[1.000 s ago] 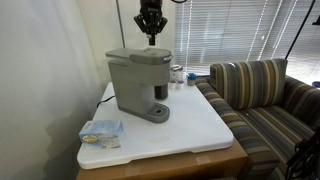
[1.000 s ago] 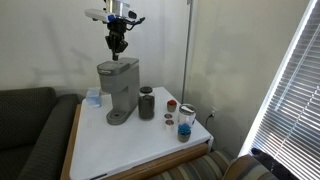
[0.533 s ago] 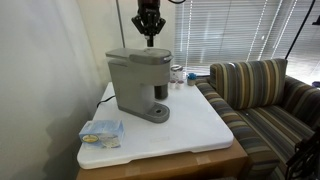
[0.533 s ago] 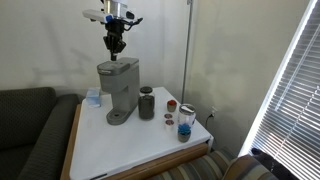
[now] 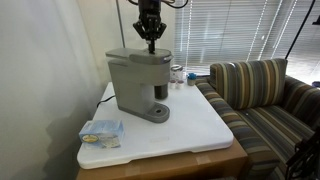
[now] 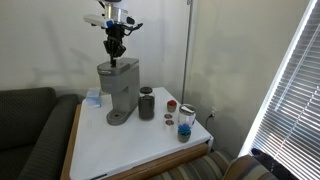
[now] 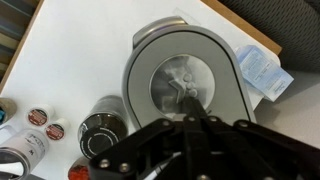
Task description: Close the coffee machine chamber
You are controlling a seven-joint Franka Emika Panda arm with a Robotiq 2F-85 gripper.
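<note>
The grey coffee machine [image 5: 135, 88] [image 6: 120, 92] stands on the white table [image 5: 195, 125]. Its chamber, a rounded grey lid [image 7: 185, 75] [image 5: 140, 55], lies low and level on top of the body in both exterior views. My gripper [image 5: 152, 46] [image 6: 113, 62] hangs straight above that lid, pointing down, its fingers shut with nothing between them. In the wrist view the shut gripper [image 7: 190, 101] sits over the lid's round middle part. Whether the tips touch the lid I cannot tell.
A dark canister [image 6: 147, 103] [image 7: 100, 135], coffee pods [image 6: 171, 104] [image 7: 38, 117] and a glass jar [image 6: 186, 122] stand beside the machine. A blue-and-white packet [image 5: 101, 132] [image 7: 262, 72] lies near a table corner. A striped couch [image 5: 265, 95] borders the table.
The shut gripper has come down a little, staying just over the lid. Nothing else has moved.
</note>
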